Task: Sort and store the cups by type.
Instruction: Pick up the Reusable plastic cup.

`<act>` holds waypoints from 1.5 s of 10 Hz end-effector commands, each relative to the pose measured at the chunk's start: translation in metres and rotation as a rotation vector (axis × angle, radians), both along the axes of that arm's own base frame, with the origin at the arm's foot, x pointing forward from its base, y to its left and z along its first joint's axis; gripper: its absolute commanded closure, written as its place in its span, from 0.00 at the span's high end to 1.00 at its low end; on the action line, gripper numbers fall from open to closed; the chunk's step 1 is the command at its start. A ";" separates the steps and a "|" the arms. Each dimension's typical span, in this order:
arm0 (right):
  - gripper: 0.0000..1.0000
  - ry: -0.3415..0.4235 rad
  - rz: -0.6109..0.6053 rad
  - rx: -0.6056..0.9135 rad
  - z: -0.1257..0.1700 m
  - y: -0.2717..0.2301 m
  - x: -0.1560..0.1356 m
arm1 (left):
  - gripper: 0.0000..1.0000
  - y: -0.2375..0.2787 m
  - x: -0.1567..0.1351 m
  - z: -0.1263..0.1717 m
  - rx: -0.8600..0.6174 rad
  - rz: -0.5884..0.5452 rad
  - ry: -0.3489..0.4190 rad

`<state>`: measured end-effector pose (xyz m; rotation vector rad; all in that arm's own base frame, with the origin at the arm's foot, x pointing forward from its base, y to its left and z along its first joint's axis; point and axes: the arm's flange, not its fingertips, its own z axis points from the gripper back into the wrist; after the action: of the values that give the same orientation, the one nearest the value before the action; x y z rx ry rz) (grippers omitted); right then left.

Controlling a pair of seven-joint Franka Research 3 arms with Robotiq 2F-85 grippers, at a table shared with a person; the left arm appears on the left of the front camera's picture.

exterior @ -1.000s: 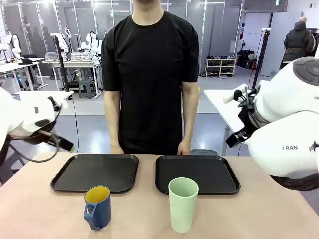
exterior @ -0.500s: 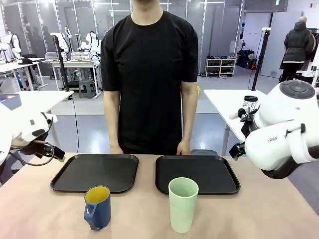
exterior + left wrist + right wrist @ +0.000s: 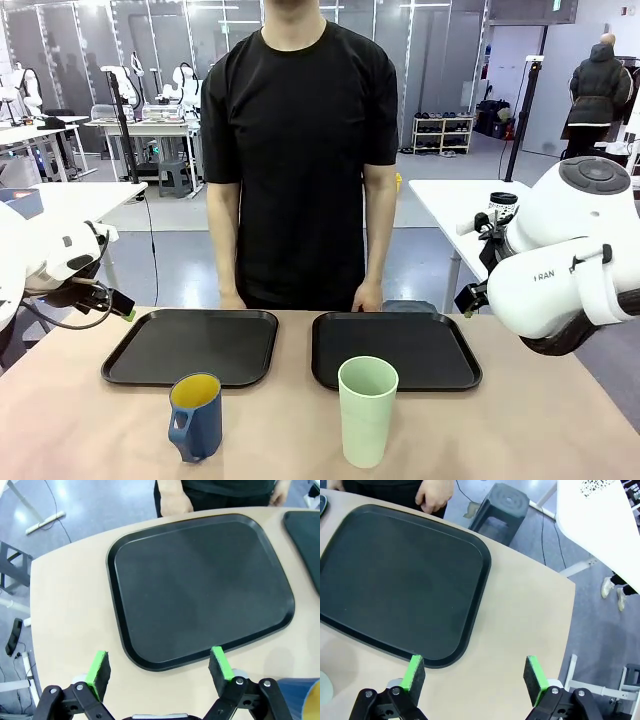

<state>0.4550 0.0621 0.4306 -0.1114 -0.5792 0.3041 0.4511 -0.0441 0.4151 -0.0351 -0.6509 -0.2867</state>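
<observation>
Both arms are seen lowered toward the table since a second ago, and the right arm no longer looms close to the front camera; the cups are unmoved. The left gripper [image 3: 159, 655] is held wide open, with nothing gripped between its green pads [image 3: 100, 666]. The near rim of the left black tray [image 3: 200, 580] is framed between its fingertips. The dark blue mug [image 3: 196, 414], yellow inside, is stood on the table [image 3: 520, 430] in front of that tray and is glimpsed just outside one finger. The right gripper [image 3: 472, 662] is likewise spread wide and empty. Bare table is seen between its fingers, and a corner of the right black tray [image 3: 395, 580] lies just beyond one fingertip. The pale green tumbler [image 3: 367, 410] is stood upright before that tray, apart from the mug. A person's hands [image 3: 369, 297] are rested at the table's far edge.
</observation>
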 end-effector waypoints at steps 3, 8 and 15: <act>1.00 0.007 -0.005 0.001 -0.004 -0.002 0.003 | 1.00 0.000 0.000 -0.001 0.000 0.000 0.001; 1.00 0.007 -0.005 0.001 -0.004 -0.002 0.003 | 1.00 0.000 0.000 -0.001 0.000 0.000 0.001; 1.00 0.007 -0.005 0.001 -0.004 -0.002 0.003 | 1.00 0.000 0.000 -0.001 0.000 0.000 0.001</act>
<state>0.4560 0.0594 0.4271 -0.1104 -0.5711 0.2994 0.4510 -0.0441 0.4144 -0.0351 -0.6491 -0.2868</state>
